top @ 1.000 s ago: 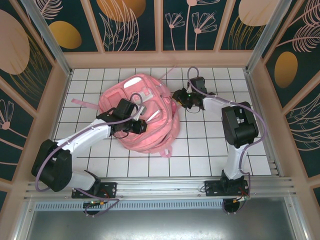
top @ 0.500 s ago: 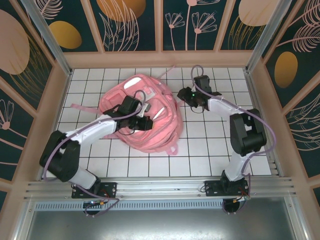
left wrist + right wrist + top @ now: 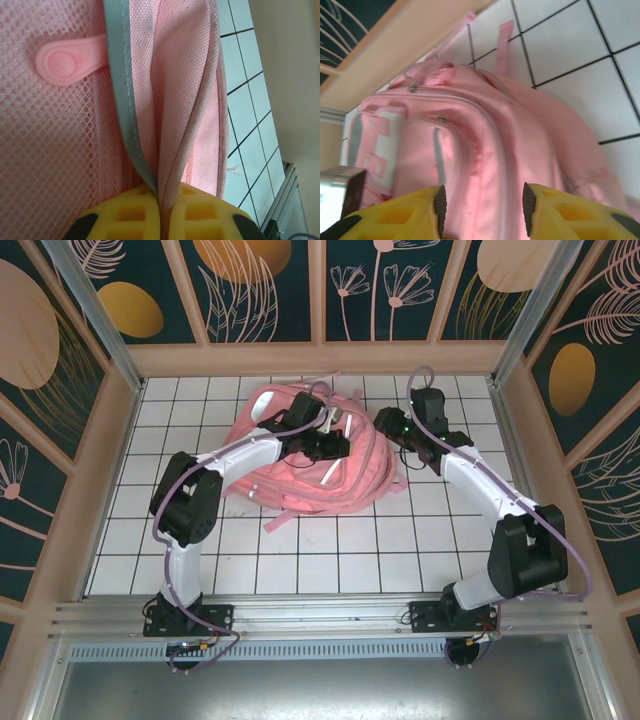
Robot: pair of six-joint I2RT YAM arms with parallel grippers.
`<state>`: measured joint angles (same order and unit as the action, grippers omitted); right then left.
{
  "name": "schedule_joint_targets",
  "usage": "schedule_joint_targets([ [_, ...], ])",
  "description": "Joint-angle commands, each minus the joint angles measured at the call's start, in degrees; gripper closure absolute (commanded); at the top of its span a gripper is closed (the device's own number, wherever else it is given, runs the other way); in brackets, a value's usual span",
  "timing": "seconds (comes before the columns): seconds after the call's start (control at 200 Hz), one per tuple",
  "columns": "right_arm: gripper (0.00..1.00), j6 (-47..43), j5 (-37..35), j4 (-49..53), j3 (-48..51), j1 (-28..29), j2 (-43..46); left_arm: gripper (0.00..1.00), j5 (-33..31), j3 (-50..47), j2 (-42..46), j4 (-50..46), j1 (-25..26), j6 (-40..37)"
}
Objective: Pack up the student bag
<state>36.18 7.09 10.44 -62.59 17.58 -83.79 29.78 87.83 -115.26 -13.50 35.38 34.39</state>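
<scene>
Top external view, student bag (image 3: 290, 465) being carried by the tiled table (image 3: 400, 540) near its far edge, bag fabric being pinched by the closed left gripper (image 3: 332, 446), right gripper (image 3: 387, 424) being held open at the bag's right side.

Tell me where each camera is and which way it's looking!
Top external: high behind the robot, looking down at the tiled table, the left arm, the right arm and the student bag.
Left wrist: on the left arm, looking along the left gripper, shut on a fold of the bag.
Right wrist: on the right arm, looking past the open right gripper at the bag.
Shared: all three see the pink bag.
</scene>
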Motion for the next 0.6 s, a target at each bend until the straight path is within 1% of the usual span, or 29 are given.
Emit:
schedule_joint_targets([
  [0.0, 0.53, -0.7, -0.6, 1.9, 2.0, -3.0, 2.6, 1.0, 2.0, -3.2, 5.5, -0.1, -0.2, -1.6],
  [0.1, 0.53, -1.0, 1.1, 1.7, 1.9, -4.2, 1.9, 1.0, 3.1, -12.8, 12.7, -1.0, 1.0, -3.3],
  [0.14, 0.53, -1.4, 1.7, 1.9, 1.4, -4.5, 1.1, 1.0, 1.5, -16.3, 15.7, -3.4, 2.0, -5.2],
  [0.21, 0.52, -1.6, 2.5, 1.7, 1.2, -4.8, -0.2, 1.0, -3.3, -22.1, 20.9, -7.9, 3.9, -7.5],
  [0.285, 0.51, -1.5, 4.4, 0.6, 1.6, -5.0, -1.6, 1.0, -5.8, -28.2, 26.4, -10.3, 4.1, -7.3],
  [0.295, 0.5, -1.4, 4.7, 0.4, 1.7, -5.1, -1.8, 0.97, -6.5, -28.9, 27.2, -10.7, 4.2, -7.3],
  [0.345, 0.48, -1.2, 6.6, -0.8, 2.2, -5.1, -2.5, 0.77, -9.7, -31.6, 30.6, -12.6, 4.1, -7.2],
  [0.385, 0.45, -1.2, 8.4, -2.1, 2.8, -5.0, -3.1, 0.63, -12.1, -33.7, 32.8, -14.3, 4.1, -7.3],
  [0.48, 0.37, -1.8, 12.9, -4.1, 2.9, -4.9, -6.2, 0.35, -17.6, -34.2, 36.0, -17.2, 3.9, -5.6],
  [0.546, 0.32, -3.2, 16.5, -4.8, 1.0, -4.4, -9.5, 0.21, -24.0, -33.4, 37.3, -18.6, 3.2, -1.5],
  [0.596, 0.29, -4.4, 19.4, -5.3, -1.1, -3.6, -12.1, 0.15, -28.3, -33.4, 38.2, -19.4, 1.3, 1.8],
])
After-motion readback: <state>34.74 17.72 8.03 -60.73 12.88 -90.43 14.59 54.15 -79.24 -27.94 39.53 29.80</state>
